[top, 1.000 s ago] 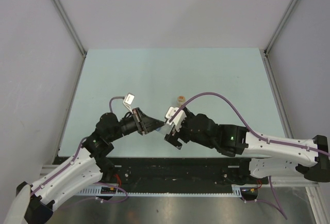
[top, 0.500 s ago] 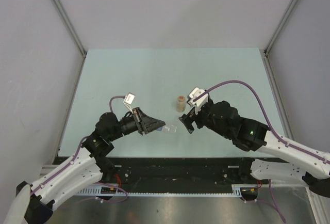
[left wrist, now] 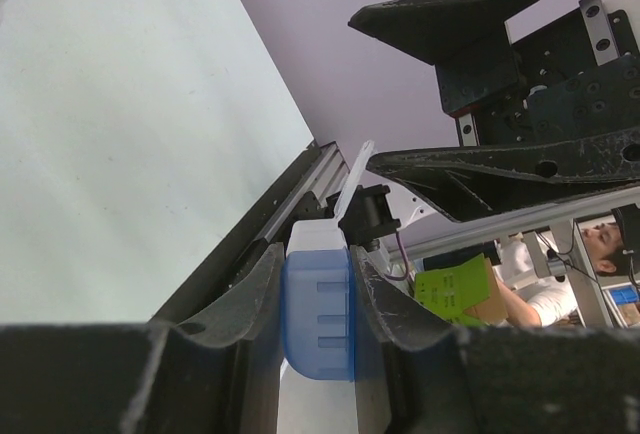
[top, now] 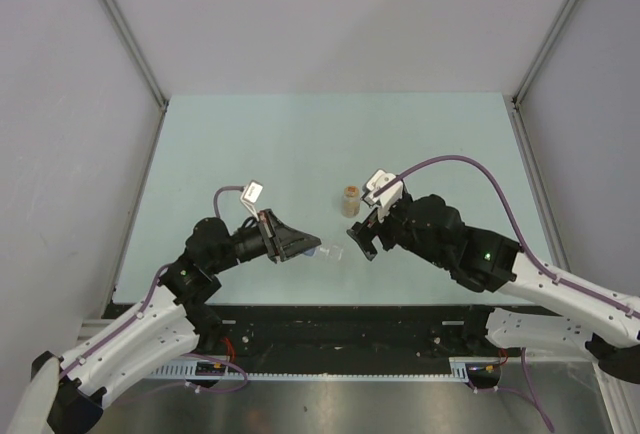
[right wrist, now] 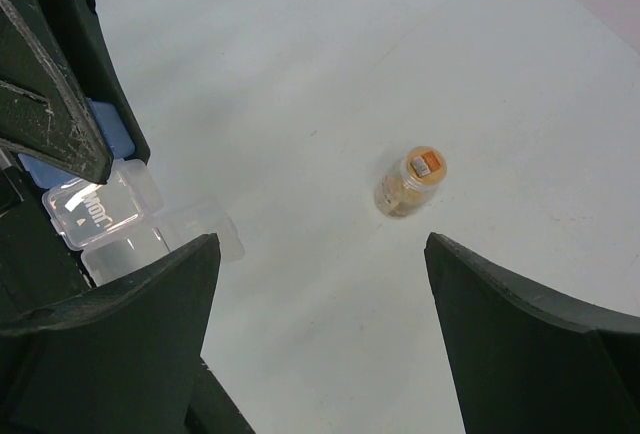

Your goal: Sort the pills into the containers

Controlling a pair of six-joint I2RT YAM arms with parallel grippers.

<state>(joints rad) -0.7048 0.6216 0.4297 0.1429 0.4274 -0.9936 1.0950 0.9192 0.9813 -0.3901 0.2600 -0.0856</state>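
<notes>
My left gripper (top: pixel 303 247) (left wrist: pixel 318 259) is shut on the small clear and blue pill box; its blue part (left wrist: pixel 318 316) sits clamped between the two fingers. The pill box's clear end (top: pixel 330 252) (right wrist: pixel 100 216) sticks out rightward past the fingertips, well above the table. A stubby round jar (top: pixel 350 200) (right wrist: pixel 411 182) with orange-tan contents stands upright on the table beyond it. My right gripper (top: pixel 367 235) (right wrist: pixel 320 254) hangs open and empty just right of the pill box's end, near the jar. I see no loose pills on the table.
The pale green table (top: pixel 420 144) is walled by grey panels on the left, back and right. A black rail (top: pixel 330 319) runs along its near edge by the arm bases.
My right gripper has pulled back from the pill box's end, up and to the right, uncovering the jar. It has barely moved in the last half second. The left gripper holds still.
</notes>
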